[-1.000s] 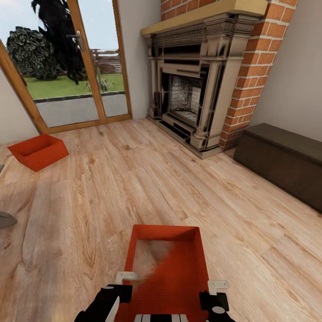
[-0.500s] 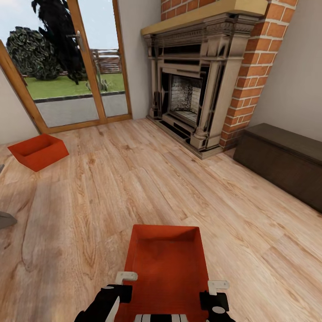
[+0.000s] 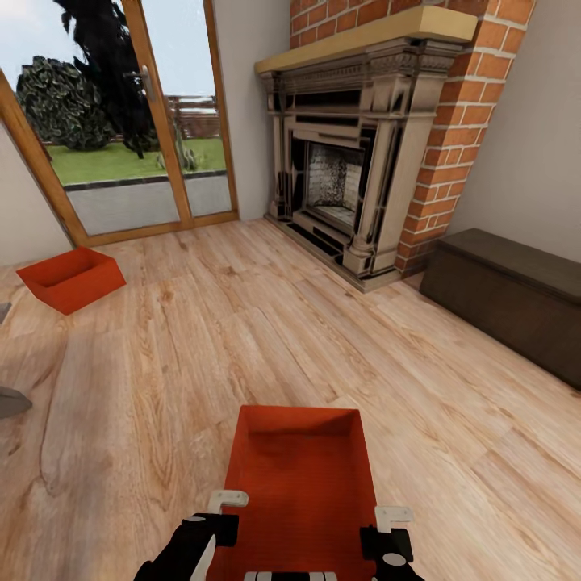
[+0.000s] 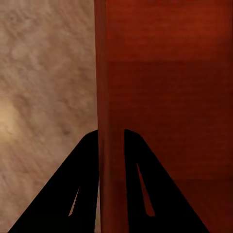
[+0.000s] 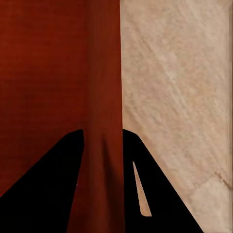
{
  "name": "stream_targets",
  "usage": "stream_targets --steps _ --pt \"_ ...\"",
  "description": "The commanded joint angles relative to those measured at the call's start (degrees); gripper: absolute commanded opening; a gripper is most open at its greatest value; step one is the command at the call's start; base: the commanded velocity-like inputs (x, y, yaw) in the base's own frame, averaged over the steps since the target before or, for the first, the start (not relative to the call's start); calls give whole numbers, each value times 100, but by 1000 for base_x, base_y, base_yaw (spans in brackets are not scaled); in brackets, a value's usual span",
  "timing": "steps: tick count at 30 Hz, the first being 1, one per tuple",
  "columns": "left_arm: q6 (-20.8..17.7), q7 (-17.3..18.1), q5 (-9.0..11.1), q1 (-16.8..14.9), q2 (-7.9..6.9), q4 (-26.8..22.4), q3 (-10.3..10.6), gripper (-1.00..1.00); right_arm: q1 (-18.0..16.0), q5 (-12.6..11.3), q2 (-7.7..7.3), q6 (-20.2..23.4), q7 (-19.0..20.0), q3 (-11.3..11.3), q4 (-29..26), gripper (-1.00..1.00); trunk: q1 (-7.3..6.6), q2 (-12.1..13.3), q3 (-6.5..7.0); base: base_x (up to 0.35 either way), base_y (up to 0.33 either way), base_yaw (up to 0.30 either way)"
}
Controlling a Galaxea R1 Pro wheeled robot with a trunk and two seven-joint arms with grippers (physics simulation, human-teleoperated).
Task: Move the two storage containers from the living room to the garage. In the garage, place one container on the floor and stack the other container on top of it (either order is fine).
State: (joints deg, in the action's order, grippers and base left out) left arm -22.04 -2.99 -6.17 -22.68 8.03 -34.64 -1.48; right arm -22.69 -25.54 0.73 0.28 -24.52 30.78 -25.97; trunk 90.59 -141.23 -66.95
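I am in the living room; the garage and its floor are out of view. One orange-red storage container (image 3: 298, 476) hangs low in front of me over the wood planks. My left gripper (image 3: 228, 502) is shut on its left wall. My right gripper (image 3: 393, 514) is shut on its right wall. The left wrist view has the left gripper (image 4: 111, 138) pinching the container's wall (image 4: 110, 73). In the right wrist view the right gripper (image 5: 102, 138) pinches the opposite wall (image 5: 104, 73). The second storage container (image 3: 71, 278) sits on the planks at far left, near the glass doors.
A red-brick fireplace (image 3: 355, 161) stands ahead at the right. A dark wooden chest (image 3: 508, 294) lines the right wall. Wood-framed glass doors (image 3: 121, 121) are at the back left. A grey object's edge (image 3: 10, 399) pokes in at the left border. Wood-plank floor (image 3: 242, 339) stretches between.
The whole picture has shifted slightly, so the camera has moved. The held container and both grippers keep their place in the view. A blurred patch inside the held container has gone.
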Motion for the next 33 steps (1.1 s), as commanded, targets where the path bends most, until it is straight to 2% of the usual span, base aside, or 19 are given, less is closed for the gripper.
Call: stream_targets --steps 1,33 --pt "-37 -35 -147 1 -3 -8 -3 -100 -7 -13 -29 -1 -62 7 -4 -100 -24 40 14 0 0 0" --pt "-37 -26 -142 1 -3 -8 -2 -100 -7 -17 -29 -6 -62 7 -4 -100 -726 1323 588 0 0 0"
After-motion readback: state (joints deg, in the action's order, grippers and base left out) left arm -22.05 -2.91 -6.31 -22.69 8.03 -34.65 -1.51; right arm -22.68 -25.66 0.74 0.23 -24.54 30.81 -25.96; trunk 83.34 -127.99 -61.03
